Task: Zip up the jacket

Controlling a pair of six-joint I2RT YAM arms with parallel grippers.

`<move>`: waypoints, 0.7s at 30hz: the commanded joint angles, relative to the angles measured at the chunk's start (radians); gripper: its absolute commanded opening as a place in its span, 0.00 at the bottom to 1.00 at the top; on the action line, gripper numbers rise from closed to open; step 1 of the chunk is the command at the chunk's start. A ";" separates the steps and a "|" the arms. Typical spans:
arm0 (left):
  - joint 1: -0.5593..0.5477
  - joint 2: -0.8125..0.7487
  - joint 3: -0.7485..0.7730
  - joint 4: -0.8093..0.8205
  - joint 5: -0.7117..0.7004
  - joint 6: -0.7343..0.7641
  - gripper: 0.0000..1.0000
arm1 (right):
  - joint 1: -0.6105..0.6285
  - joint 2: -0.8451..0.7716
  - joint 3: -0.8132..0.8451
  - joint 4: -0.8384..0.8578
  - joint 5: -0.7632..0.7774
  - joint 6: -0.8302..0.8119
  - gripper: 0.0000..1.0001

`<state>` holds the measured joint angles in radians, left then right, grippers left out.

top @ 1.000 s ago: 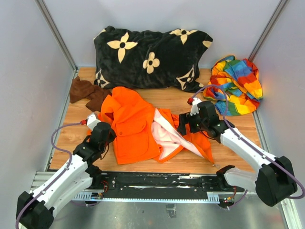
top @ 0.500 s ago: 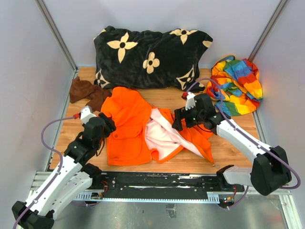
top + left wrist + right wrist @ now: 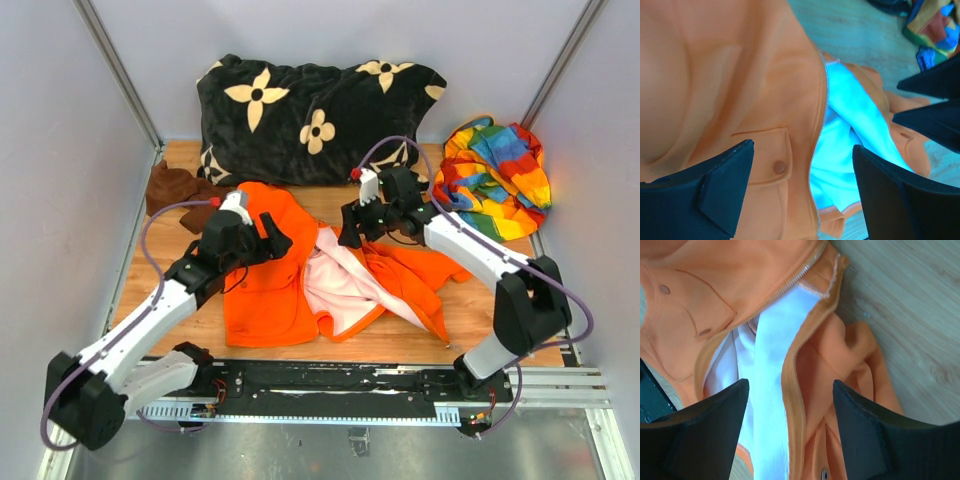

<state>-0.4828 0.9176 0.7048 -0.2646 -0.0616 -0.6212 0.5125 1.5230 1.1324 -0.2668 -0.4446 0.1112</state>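
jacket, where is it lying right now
Top view: the jacket lies open in the middle, just in front of the black flowered pillow, between the brown cloth on the left and the rainbow cloth on the right.

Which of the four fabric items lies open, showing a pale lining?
The orange jacket, unzipped, pale lining exposed. The black flowered pillow, rainbow cloth and brown cloth show none.
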 commanded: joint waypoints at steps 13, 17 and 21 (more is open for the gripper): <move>-0.024 0.261 -0.256 0.279 0.092 -0.034 0.84 | 0.052 0.249 0.226 -0.094 0.084 -0.087 0.03; -0.024 0.228 -0.354 0.288 0.079 -0.063 0.84 | 0.047 0.211 0.285 -0.146 0.255 -0.125 0.01; -0.024 0.170 -0.407 0.263 0.052 -0.079 0.85 | 0.042 0.149 0.374 -0.184 0.519 -0.182 0.01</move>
<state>-0.5056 1.1244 0.3607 0.0502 0.0288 -0.6704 0.5503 1.7668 1.4082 -0.4042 -0.2176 0.0074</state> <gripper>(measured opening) 0.843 0.020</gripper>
